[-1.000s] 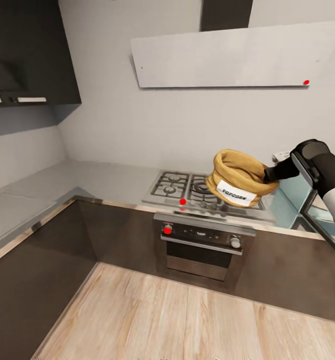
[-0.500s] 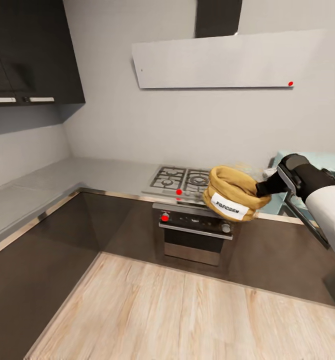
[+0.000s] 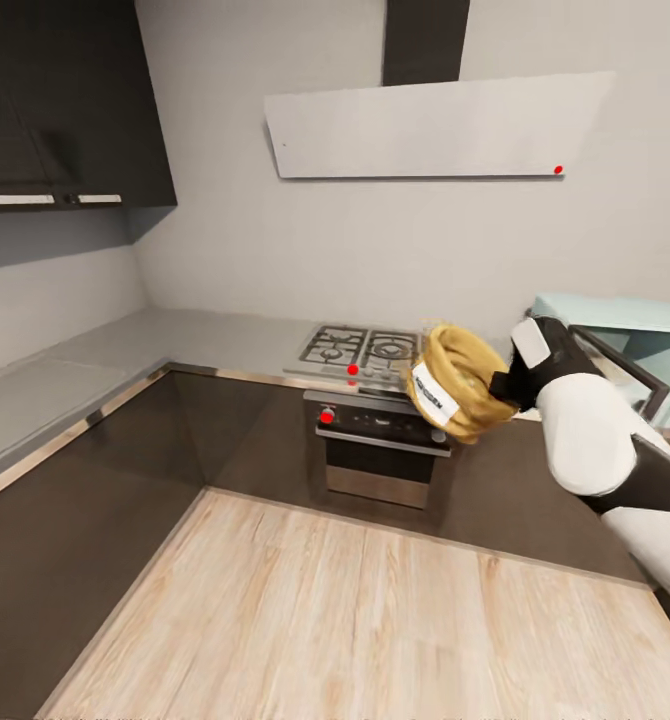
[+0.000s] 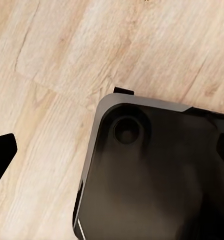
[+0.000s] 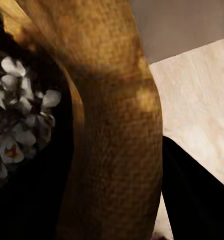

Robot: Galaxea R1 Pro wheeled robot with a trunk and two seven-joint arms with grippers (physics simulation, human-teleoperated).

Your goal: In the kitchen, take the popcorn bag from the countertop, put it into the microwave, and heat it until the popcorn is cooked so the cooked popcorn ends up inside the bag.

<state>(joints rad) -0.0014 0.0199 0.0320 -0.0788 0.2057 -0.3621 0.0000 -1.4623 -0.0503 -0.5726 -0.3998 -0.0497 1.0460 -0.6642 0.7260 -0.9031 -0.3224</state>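
The right end effector (image 3: 507,382) is clenched on the rim of the popcorn bag (image 3: 453,383), holding it tipped on its side in the air in front of the hob (image 3: 360,350), with the microwave (image 3: 625,345) and its open door beyond the hob on the surface. The right wrist view shows pale popped kernels (image 5: 16,120) inside the bag. Risk: with the mouth tilted sideways, a quick swing could spill kernels, or the thin rim could slip free.
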